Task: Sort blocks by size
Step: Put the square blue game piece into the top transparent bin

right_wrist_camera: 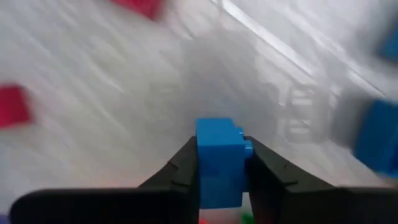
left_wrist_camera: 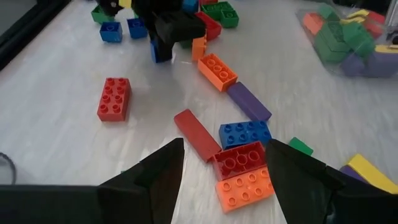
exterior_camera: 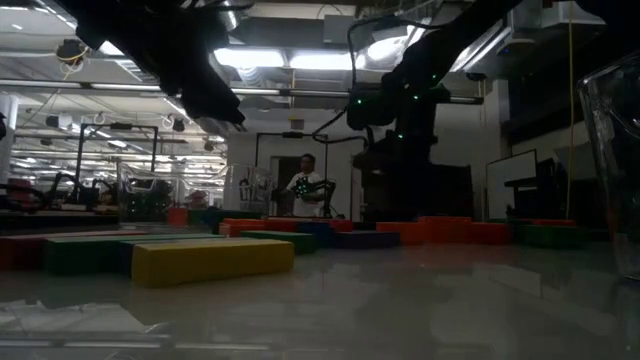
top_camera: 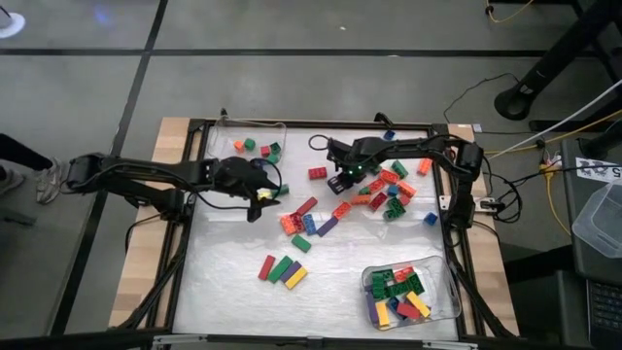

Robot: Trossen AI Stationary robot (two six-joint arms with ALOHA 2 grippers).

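Far-left tray (top_camera: pixel 225 129): few small blocks (top_camera: pixel 264 150), orange, green, red.
Left gripper (top_camera: pixel 260 197): fingers wide, empty, beside that tray.
Right gripper (top_camera: pixel 339 182): clamped on small blue block (right_wrist_camera: pixel 219 160), mid-table.
Near-right tray (top_camera: pixel 449 292): long blocks (top_camera: pixel 400 292), mixed colours.

Blocks (top_camera: pixel 389 187) scattered mid-table; others binned.

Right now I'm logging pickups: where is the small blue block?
The small blue block is clamped between the right gripper's fingers; in the high view that gripper sits at the far middle of the table, beside the loose pile.
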